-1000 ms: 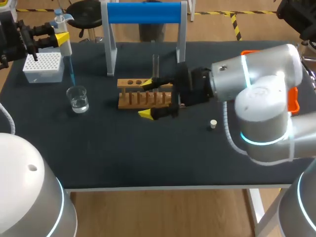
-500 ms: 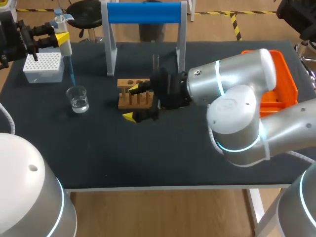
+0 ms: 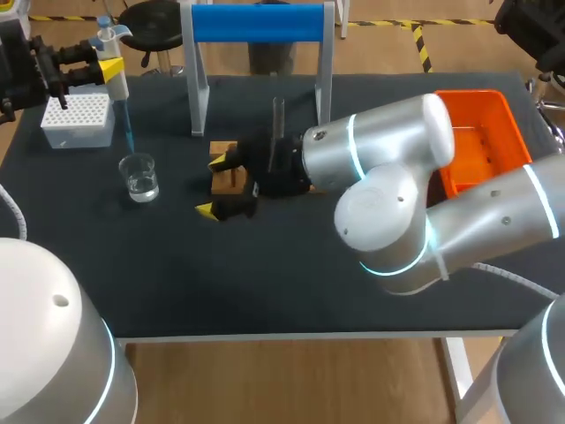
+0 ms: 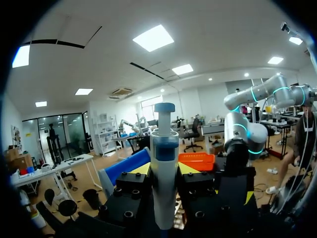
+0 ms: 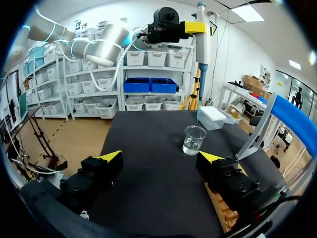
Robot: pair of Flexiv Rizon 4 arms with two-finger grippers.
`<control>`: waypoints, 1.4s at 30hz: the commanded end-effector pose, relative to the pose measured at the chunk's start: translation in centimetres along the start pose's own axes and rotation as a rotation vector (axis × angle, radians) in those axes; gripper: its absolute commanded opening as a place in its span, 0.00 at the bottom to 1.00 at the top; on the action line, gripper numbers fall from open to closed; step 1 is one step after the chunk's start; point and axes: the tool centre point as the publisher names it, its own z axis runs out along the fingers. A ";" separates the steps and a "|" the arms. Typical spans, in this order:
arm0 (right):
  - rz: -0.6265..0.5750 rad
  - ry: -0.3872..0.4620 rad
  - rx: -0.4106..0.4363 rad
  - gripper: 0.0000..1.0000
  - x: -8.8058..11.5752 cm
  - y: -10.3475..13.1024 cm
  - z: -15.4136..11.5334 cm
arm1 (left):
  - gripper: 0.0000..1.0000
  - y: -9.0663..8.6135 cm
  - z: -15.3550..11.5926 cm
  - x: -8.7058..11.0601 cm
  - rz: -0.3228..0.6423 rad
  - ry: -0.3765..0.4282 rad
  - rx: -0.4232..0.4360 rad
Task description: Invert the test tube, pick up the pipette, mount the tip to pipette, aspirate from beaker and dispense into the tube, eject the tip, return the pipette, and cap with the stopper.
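- Right gripper (image 5: pixel 161 158): fingers spread, empty, low over the wooden rack's (image 3: pixel 225 177) left end, mid-tabletop, likely to grasp the beaker.
- Left gripper (image 3: pixel 110 70): clamped on the pipette (image 3: pixel 117 88), upright near the far left corner, tip poised over the beaker (image 3: pixel 139 177) for aspirating.

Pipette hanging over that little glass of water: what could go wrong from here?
The pipette holds its thin tip just over the beaker; lowered off-centre, it could catch the rim. The open right tool sits close by the wooden rack; a bump might shift it or tip the upright tube.
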 end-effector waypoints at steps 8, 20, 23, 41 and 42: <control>0.011 -0.031 0.017 1.00 0.5 -1.1 2.8 | 0.00 0.0 0.0 0.1 0.002 -0.002 0.001; 0.011 -0.032 0.031 1.00 0.6 -1.5 3.0 | 0.00 0.0 0.0 0.1 0.002 -0.002 0.001; 0.011 -0.032 0.031 1.00 0.6 -1.5 3.0 | 0.00 0.0 0.0 0.1 0.002 -0.002 0.001; 0.011 -0.032 0.031 1.00 0.6 -1.5 3.0 | 0.00 1.2 0.2 -0.2 -0.050 -0.013 0.011; 0.011 -0.032 0.031 1.00 0.6 -1.5 3.0 | 0.00 1.3 0.2 -0.3 -0.052 -0.014 0.012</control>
